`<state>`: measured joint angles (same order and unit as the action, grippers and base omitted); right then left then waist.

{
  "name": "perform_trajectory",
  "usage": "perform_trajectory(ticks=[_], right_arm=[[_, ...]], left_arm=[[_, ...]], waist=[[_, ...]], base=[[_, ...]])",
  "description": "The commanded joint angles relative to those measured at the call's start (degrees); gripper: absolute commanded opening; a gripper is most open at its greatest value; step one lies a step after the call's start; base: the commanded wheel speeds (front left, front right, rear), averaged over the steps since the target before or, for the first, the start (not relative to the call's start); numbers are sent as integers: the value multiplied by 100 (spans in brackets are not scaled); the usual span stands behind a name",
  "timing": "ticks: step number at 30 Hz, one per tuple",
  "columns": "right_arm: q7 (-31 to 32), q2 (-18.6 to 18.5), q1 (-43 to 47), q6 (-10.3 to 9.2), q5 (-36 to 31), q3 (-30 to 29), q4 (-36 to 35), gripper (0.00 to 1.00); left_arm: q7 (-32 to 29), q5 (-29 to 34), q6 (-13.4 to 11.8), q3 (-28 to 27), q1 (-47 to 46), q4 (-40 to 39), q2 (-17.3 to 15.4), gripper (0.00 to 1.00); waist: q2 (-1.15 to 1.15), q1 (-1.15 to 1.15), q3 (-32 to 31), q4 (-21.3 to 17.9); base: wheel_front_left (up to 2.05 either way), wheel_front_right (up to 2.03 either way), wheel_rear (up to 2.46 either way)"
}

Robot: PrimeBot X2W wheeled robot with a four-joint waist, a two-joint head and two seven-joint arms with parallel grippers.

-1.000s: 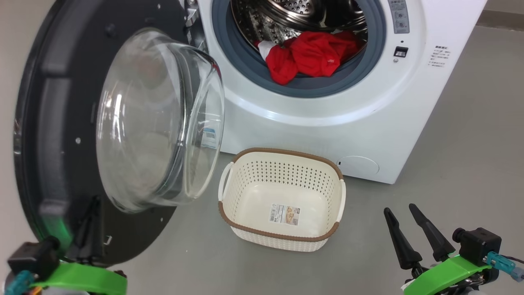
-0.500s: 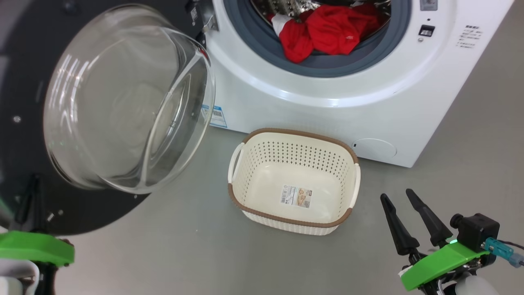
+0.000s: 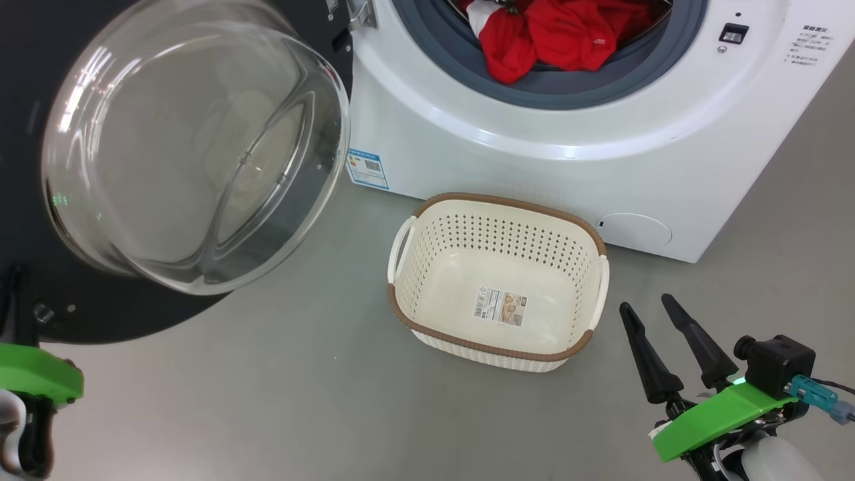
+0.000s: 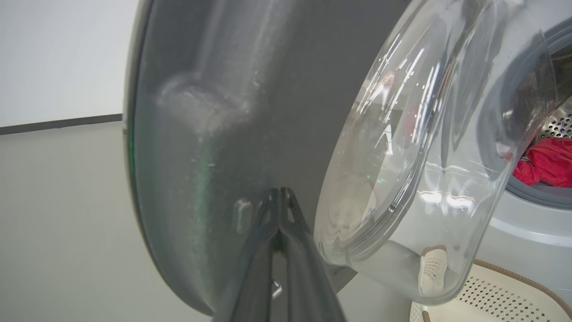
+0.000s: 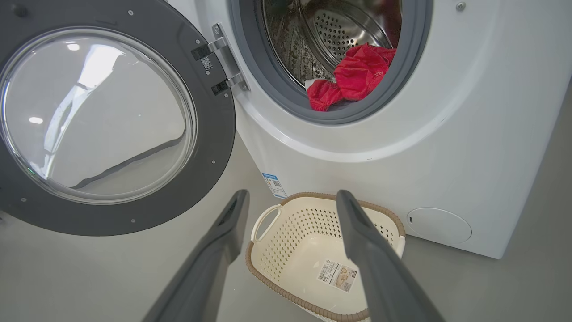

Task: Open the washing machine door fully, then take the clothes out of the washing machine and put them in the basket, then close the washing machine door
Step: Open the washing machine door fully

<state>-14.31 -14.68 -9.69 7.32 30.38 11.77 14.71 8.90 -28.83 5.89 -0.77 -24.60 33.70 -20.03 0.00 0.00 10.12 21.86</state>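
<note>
Grey floor [image 3: 280,401], pale wall [image 4: 58,53] behind; left gripper [image 4: 280,193] has its fingers pressed together with nothing between them, tips right at the black inner face of the washing machine door [image 4: 201,125], contact unclear. Over the floor, right gripper [image 3: 645,304] is spread wide and empty, near the basket [image 3: 494,234] on its right side, fingers aimed toward the machine. Upright on the floor just in front of the washing machine [image 3: 534,167], the basket holds nothing but a paper label [image 3: 499,307] on its bottom. Door swung wide to the left on its hinge [image 5: 223,62], glass bowl bulging out. In the drum mouth, the clothes [image 3: 561,33] sit bunched, red with a bit of white, draped onto the grey rubber ring [image 3: 568,83]. Small blue label [image 3: 367,169] at the machine's lower left corner.
</note>
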Motion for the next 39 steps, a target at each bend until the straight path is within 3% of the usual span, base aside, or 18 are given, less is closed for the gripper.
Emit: perform_trajectory(ticks=[1, 22, 39], right_arm=[[-69, -38, -149, 17, -45, 108, -117, 100], [-69, -1, -50, 17, -7, 63, -89, 100], [-69, -39, 2, 17, 42, 65, -92, 100]], left_arm=[[95, 10, 33, -195, -317, 59, -420, 0], [453, -123, 134, 123, -420, 542, -404, 0], [582, -220, 14, 111, 569, -567, -163, 0]], waist=[[0, 0, 4, 0], [0, 0, -159, -15], [0, 0, -236, -126]], base=[[0, 0, 0], [0, 0, 0], [0, 0, 0]])
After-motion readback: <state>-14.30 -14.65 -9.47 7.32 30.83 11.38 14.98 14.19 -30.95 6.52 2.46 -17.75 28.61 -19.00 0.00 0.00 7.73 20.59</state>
